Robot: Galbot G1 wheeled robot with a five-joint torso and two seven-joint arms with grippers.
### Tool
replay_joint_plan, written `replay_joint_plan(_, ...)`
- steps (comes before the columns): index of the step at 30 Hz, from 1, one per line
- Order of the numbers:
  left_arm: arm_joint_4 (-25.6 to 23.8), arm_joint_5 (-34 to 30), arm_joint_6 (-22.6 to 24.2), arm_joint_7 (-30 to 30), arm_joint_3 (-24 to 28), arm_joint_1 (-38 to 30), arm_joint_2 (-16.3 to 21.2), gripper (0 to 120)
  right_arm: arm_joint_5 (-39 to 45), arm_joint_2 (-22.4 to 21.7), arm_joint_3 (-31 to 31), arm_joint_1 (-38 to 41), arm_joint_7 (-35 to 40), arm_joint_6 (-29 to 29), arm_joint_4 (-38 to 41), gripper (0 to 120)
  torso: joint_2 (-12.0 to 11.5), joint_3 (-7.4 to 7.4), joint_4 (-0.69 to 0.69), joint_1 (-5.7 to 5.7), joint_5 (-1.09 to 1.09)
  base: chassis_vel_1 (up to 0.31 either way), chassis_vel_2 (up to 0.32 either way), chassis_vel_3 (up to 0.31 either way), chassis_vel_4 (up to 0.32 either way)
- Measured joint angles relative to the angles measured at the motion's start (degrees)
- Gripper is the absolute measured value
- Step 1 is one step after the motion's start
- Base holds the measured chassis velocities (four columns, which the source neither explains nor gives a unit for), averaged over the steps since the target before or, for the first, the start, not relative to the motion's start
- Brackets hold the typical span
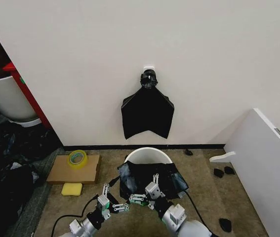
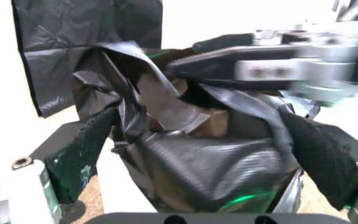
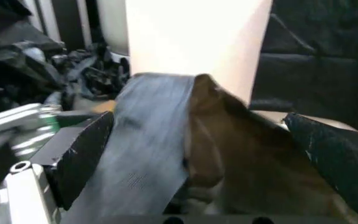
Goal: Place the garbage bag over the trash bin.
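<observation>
Trash bin (image 1: 148,154): round cream-white bin, lower centre of the head view, on the tan floor (image 1: 204,197) close to the wall. Far rim arc bare; near half covered by the bag.

Garbage bag (image 1: 149,177): crinkled glossy black plastic draped over the bin's near rim, spreading wider than the bin toward the bottom of the frame. The left wrist view gives the bag (image 2: 197,163) at close range, bunched in folds with a brownish opening at frame centre; the right wrist view gives a grey translucent strip of it (image 3: 154,140) rising up the middle of the frame.

Left hand (image 1: 114,201): bottom centre-left of the head view, at the bag's lower left edge. In its own wrist view the dark fingers (image 2: 79,158) stand spread apart, with the bunched bag between them.

Right hand (image 1: 149,193): bottom centre of the head view, at the bag's lower edge, beside the left hand. In its wrist view the fingers (image 3: 79,154) stand wide apart, bag film between them, not pinched. The left wrist view shows this hand (image 2: 229,65) from the side, at the top of the bag.

Other items, head view: black bundle (image 1: 147,111) hanging on the wall above the bin; cardboard sheet (image 1: 73,170) at lower left carrying a yellow tape roll (image 1: 77,158); yellow sponge (image 1: 72,188) just below it; white board (image 1: 263,163) at right.
</observation>
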Motion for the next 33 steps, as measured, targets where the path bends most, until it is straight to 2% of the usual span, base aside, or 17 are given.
replay_joint_plan(9,-1.5,0.2,-0.8,0.7,-2.2,0.7,-0.2,100,-1.8,2.0,-0.5,3.7,0.7,-0.2,-5.8,100,0.0,0.0,-0.01,0.0,0.0,0.0,0.0,0.0,0.0)
replay_joint_plan(14,-1.8,-0.9,-1.8,2.8,-4.0,1.2,-0.2,100,-1.5,2.6,-0.3,3.9,0.7,1.1,-6.0,100,0.0,0.0,0.0,0.0,0.01,0.0,0.0,0.0,0.0)
replay_joint_plan(17,-1.5,-3.1,-2.8,7.6,-5.6,1.3,-0.3,100,0.1,1.9,0.8,2.8,-1.0,4.0,-2.9,100,0.0,0.0,0.01,0.0,0.01,0.0,0.0,0.0,0.0)
replay_joint_plan(23,-1.3,-4.0,-3.1,9.6,-6.4,0.7,-0.9,100,3.9,-2.0,4.8,-2.2,-3.0,6.1,4.5,100,0.0,-0.01,-0.02,0.0,0.0,0.0,0.0,0.0,0.0)
replay_joint_plan(26,-1.5,-4.3,-3.1,10.2,-6.7,0.6,-1.3,100,5.9,-3.2,6.4,-3.0,-1.3,4.4,6.6,100,0.0,-0.01,-0.02,0.0,0.0,0.0,0.0,0.0,0.0)
replay_joint_plan(29,-2.1,-4.8,-3.4,12.4,-7.9,0.9,-2.5,100,12.0,-4.7,9.4,0.3,4.7,-5.4,7.7,100,0.0,-0.01,-0.02,0.0,0.0,0.0,0.0,0.0,0.0)
replay_joint_plan(30,-2.1,-4.8,-3.4,12.4,-7.9,0.9,-2.5,100,12.0,-4.7,9.4,0.3,4.7,-5.4,7.7,100,0.0,-0.01,-0.02,0.0,0.0,0.0,0.0,0.0,0.0)
replay_joint_plan(33,-2.6,-4.1,-4.4,14.9,-9.9,1.6,-3.8,100,19.9,-5.7,10.9,7.1,6.2,-13.9,4.3,100,0.0,0.0,0.02,0.01,0.02,0.0,0.0,0.0,0.0)
